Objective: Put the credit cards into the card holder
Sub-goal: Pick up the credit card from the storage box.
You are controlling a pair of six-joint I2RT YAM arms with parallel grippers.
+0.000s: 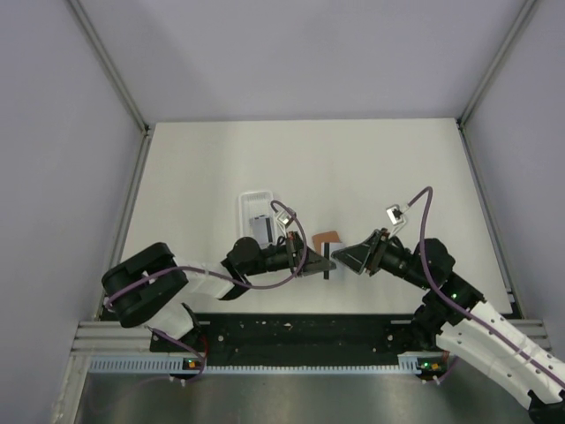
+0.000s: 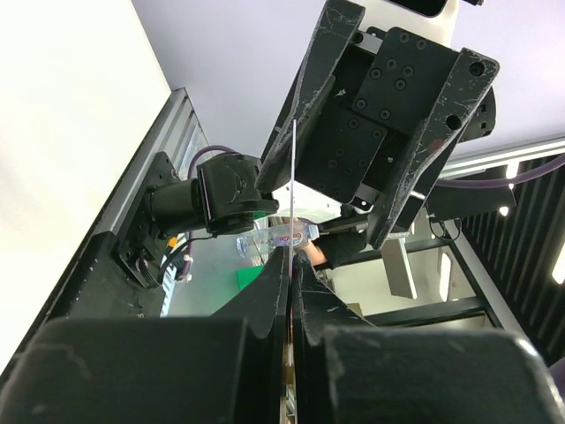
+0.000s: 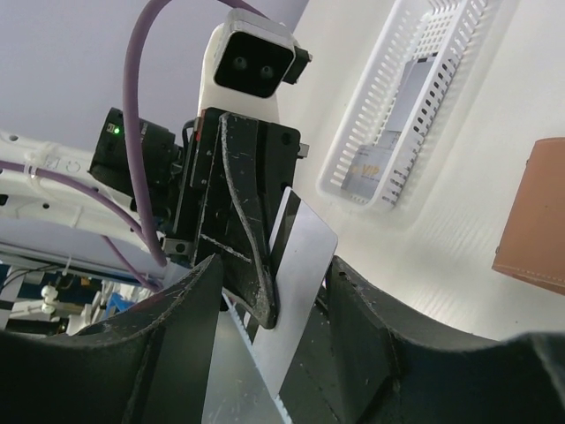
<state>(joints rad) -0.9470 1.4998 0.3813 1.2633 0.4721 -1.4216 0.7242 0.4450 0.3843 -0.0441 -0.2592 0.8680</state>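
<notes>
My left gripper (image 1: 323,262) is shut on a silvery credit card (image 1: 328,263) with a dark stripe and holds it flat above the table. In the left wrist view the card (image 2: 290,177) shows edge-on between my shut fingers. My right gripper (image 1: 345,256) faces it, open, with its jaws on either side of the card (image 3: 305,265); I cannot tell if they touch it. The orange-brown card holder (image 1: 328,237) lies folded on the table just behind both grippers and shows at the right edge of the right wrist view (image 3: 534,216).
A white plastic tray (image 1: 256,199) lies left of the card holder with more cards (image 1: 260,225) in it; it also shows in the right wrist view (image 3: 459,53). The black rail (image 1: 300,331) runs along the table's near edge.
</notes>
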